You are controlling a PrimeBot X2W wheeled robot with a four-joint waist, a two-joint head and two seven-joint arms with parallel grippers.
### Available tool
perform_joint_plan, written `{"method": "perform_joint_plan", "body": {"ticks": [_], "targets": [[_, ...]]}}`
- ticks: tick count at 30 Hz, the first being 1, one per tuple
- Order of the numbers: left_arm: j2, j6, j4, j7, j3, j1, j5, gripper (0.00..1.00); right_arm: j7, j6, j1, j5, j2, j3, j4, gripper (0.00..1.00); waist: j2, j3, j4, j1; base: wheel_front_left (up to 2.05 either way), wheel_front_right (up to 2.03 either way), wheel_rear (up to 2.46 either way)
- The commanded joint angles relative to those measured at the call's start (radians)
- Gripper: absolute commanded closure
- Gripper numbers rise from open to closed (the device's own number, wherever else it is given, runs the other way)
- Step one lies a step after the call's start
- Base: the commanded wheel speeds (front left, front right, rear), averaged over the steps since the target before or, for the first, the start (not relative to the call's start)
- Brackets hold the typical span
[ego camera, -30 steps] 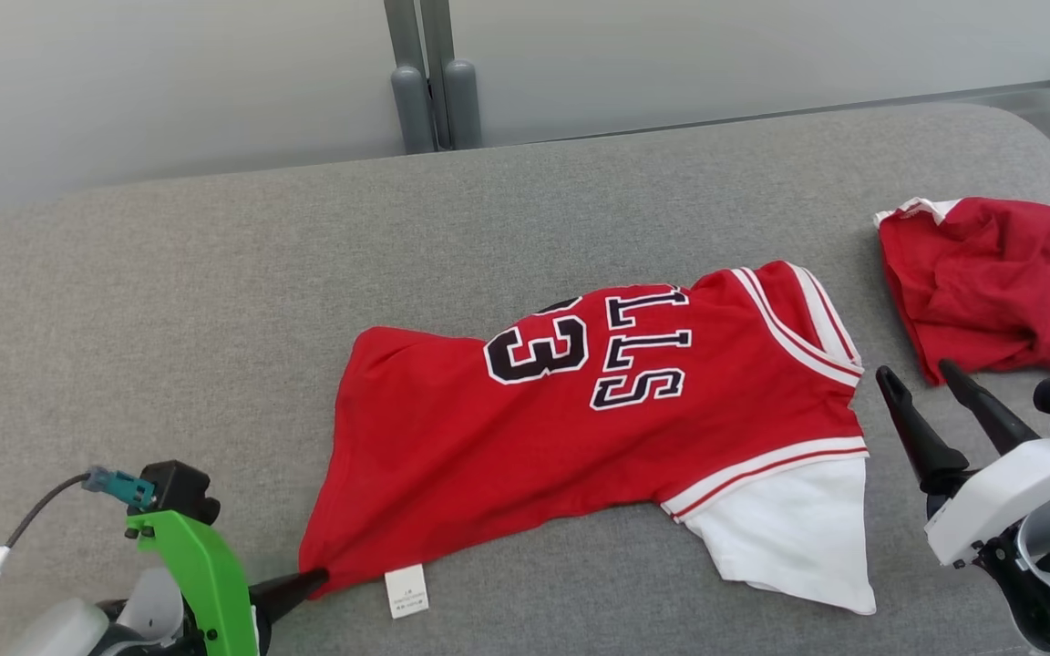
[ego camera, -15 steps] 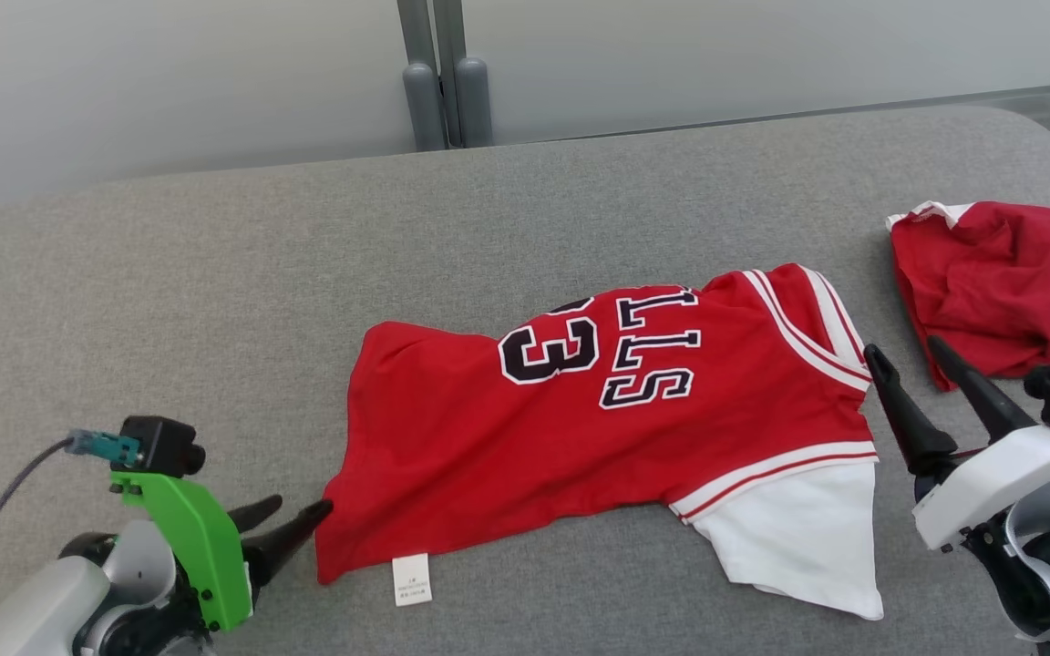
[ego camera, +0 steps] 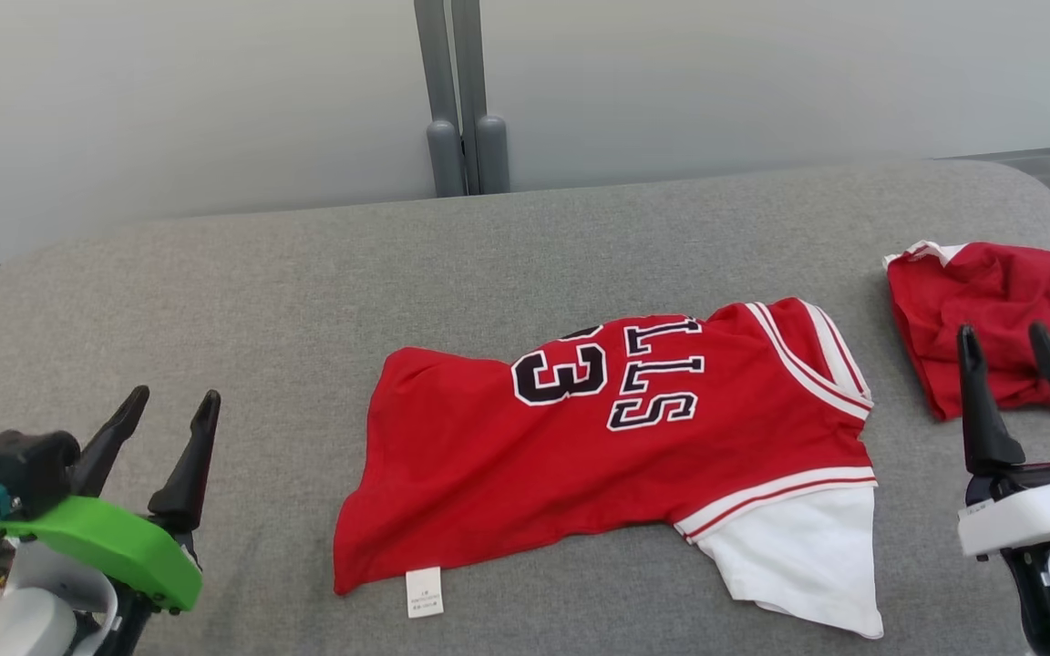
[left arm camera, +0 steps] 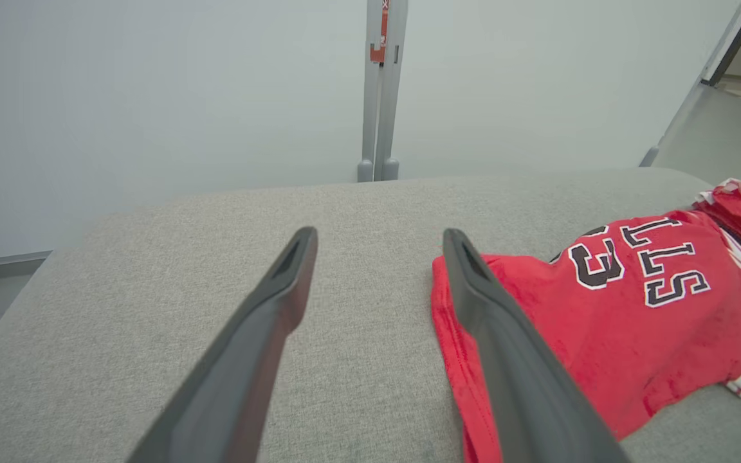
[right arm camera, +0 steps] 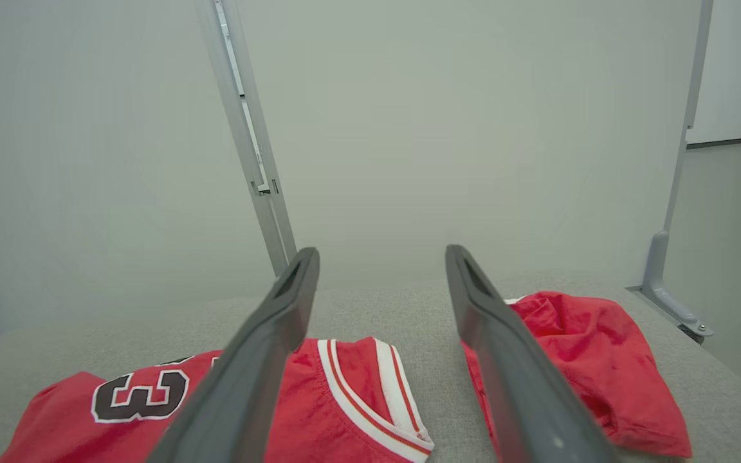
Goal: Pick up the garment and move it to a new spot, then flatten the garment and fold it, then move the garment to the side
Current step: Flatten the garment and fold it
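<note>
**Both grippers open, jersey lying loose on the grey cushion**

The left gripper had its two dark fingers spread wide with nothing between them. They pointed away from the robot over bare grey cushion, well to the left of the jersey. In the left wrist view the hem of the jersey lay past the right-hand finger. A green bracket sat on that wrist, just behind the fingers.

The right gripper was spread just as wide and also held nothing. In the head view its fingertips stood in front of the small crumpled red garment; whether they touched it could not be told. In the right wrist view the jersey's striped edge showed low between the fingers, and the crumpled garment lay behind the right-hand finger.

The jersey lay free of both grippers near the middle of the cushion, between them. It was mostly flat, with its black, white-edged letters "LLS" and a "3" facing up. Its hem was toward the robot's left. One white sleeve stuck out at its near right corner, below a band of red and white stripes. A small white label lay at its near left corner. The crumpled garment sat near the jersey's right end but apart from it, with grey cushion between them.

Beyond the cushion rose a pale wall with a grey post.
</note>
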Motion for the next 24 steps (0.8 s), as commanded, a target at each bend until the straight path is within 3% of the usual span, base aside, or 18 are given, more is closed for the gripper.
{"method": "perform_joint_plan", "body": {"ticks": [1, 6, 12, 17, 24], "targets": [[-0.015, 0.034, -0.009, -0.028, 0.021, 0.033, 0.023, 0.0, -0.012, 0.0, 0.02, -0.01, 0.008, 0.001, -0.004, 0.0, 0.0, -0.012, -0.002, 0.0, 0.0, 0.0, 0.0], [-0.106, 0.125, -0.052, -0.062, 0.165, 0.132, 0.144, 0.0, -0.022, 0.0, 0.055, -0.03, 0.03, 0.055, 0.015, 0.0, 0.0, -0.017, -0.01, 0.0, 0.0, 0.0, 0.0], [-0.269, 0.134, -0.11, -0.06, 0.397, 0.318, 0.361, 0.0, -0.041, -0.001, 0.094, -0.088, 0.041, 0.068, 0.065, 0.0, 0.0, -0.023, -0.021, 0.0, 0.0, 0.0, 0.0], [-0.403, 0.075, -0.101, -0.06, 0.526, 0.447, 0.483, 0.0, -0.055, -0.001, 0.121, -0.12, 0.072, 0.046, 0.091, 0.0, 0.0, -0.024, -0.03, 0.0, 0.0, 0.0, 0.0], [-0.498, -0.025, -0.066, -0.061, 0.617, 0.471, 0.6, 0.0, -0.062, -0.001, 0.099, -0.109, 0.066, 0.065, 0.082, 0.0, 0.0, -0.023, -0.026, 0.0, 0.0, 0.0, 0.0]]}}
